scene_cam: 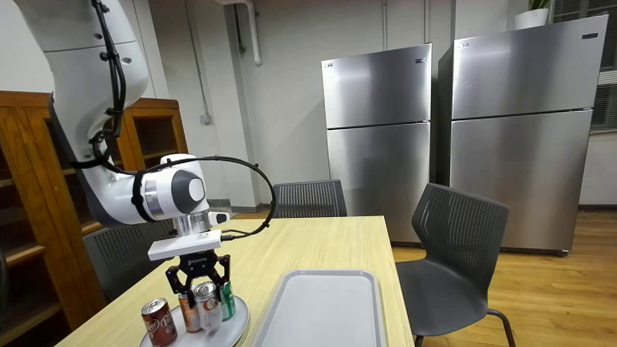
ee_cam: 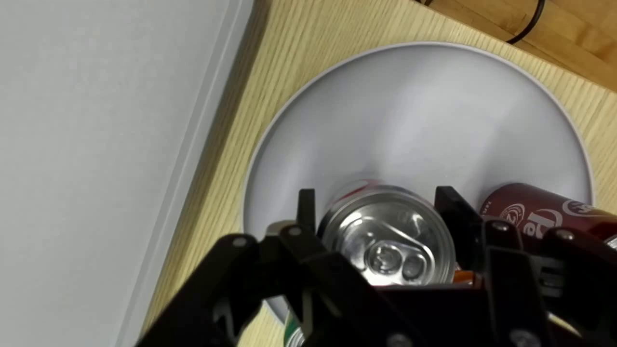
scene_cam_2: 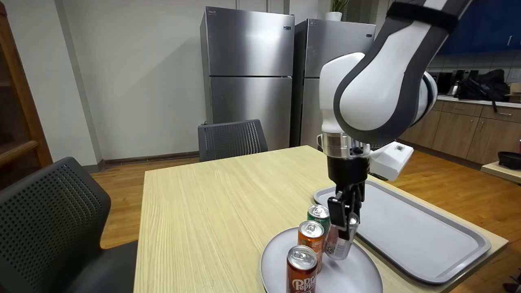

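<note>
My gripper [scene_cam: 205, 296] points down over a round grey plate [scene_cam: 240, 320], with its fingers closed on both sides of a silver soda can [scene_cam: 210, 311]. In the wrist view, the silver can's top [ee_cam: 385, 241] sits between the fingertips [ee_cam: 376, 202]. In an exterior view, the silver can [scene_cam_2: 340, 246] leans to one side; I cannot tell whether its base touches the plate. A dark red Dr Pepper can [scene_cam_2: 302, 272], an orange can [scene_cam_2: 311, 238] and a green can [scene_cam_2: 319, 215] stand upright in a row beside it. The wrist view mostly hides the orange and green cans.
A large grey rectangular tray [scene_cam: 323, 308] lies on the wooden table [scene_cam_2: 203, 211] beside the plate. Dark chairs [scene_cam: 453, 270] stand around the table. Two steel fridges [scene_cam: 378, 144] and a wooden cabinet [scene_cam: 29, 202] stand behind.
</note>
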Controlling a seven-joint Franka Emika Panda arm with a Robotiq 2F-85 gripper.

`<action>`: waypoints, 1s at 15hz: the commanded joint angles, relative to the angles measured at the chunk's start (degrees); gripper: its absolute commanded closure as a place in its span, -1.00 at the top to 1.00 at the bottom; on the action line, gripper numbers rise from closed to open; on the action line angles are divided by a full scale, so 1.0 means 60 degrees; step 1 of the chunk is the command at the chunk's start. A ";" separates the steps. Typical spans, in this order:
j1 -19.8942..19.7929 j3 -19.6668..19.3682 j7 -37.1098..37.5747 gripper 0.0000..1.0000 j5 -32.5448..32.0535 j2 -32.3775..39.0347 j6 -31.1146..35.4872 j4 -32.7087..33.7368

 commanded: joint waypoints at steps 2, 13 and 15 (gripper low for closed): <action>-0.0261 -0.0178 0.0055 -0.23 0.0060 -0.0927 -0.0518 -0.0394; -0.1023 -0.1315 0.0527 -0.23 -0.0080 -0.0959 -0.0936 -0.0553; -0.1207 -0.1574 0.0632 -0.23 -0.0098 -0.0932 -0.0960 -0.0525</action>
